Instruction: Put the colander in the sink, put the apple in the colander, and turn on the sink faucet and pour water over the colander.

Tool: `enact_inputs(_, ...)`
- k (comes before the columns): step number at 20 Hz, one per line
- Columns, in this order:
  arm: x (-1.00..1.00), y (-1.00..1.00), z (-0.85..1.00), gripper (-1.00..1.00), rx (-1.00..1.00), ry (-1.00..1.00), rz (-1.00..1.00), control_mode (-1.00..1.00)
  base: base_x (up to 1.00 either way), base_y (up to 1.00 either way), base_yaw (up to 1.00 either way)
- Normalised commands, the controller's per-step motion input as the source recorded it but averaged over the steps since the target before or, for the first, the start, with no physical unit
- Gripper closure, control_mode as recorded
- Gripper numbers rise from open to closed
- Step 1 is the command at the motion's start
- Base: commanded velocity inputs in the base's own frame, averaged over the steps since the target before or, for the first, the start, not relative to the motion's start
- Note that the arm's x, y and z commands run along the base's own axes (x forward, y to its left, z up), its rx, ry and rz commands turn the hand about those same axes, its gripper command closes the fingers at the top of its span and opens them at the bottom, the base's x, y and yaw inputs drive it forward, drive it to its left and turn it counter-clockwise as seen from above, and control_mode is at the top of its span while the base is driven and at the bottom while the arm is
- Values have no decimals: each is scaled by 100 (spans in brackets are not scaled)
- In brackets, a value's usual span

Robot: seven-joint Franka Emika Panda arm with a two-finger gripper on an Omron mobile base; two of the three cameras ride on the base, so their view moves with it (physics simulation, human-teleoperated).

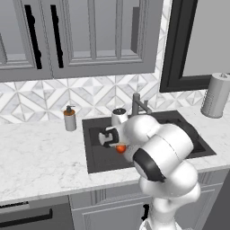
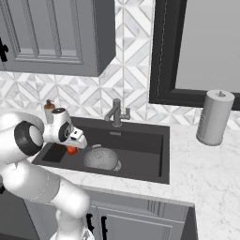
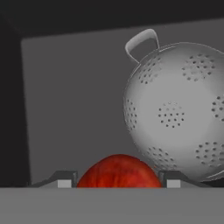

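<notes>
The gripper [image 3: 118, 183] holds the apple [image 3: 118, 171] between its fingers, over the sink [image 2: 154, 140]. The colander [image 3: 177, 116] lies at about 2 o'clock from the apple in the hand view, so the next move probably needs a carry over its bowl before release.

A home kitchen: a dark sink [image 2: 140, 140] sits in a marble counter [image 1: 40, 152], faucet [image 2: 116, 112] at its twelve o'clock, patterned tile backsplash [image 1: 90, 96], grey cabinets [image 1: 90, 36] overhead, paper towel roll [image 2: 213, 117] at three o'clock.
</notes>
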Motion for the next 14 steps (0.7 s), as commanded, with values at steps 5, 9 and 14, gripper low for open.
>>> enact_inputs(5,0,-38,-9,100,0,-15,-5,-100,0,0,0)
enact_inputs(9,0,-40,0,100,0,-3,-7,-100,0,0,0)
enact_inputs(14,25,-34,0,100,0,0,-11,-100,0,0,0)
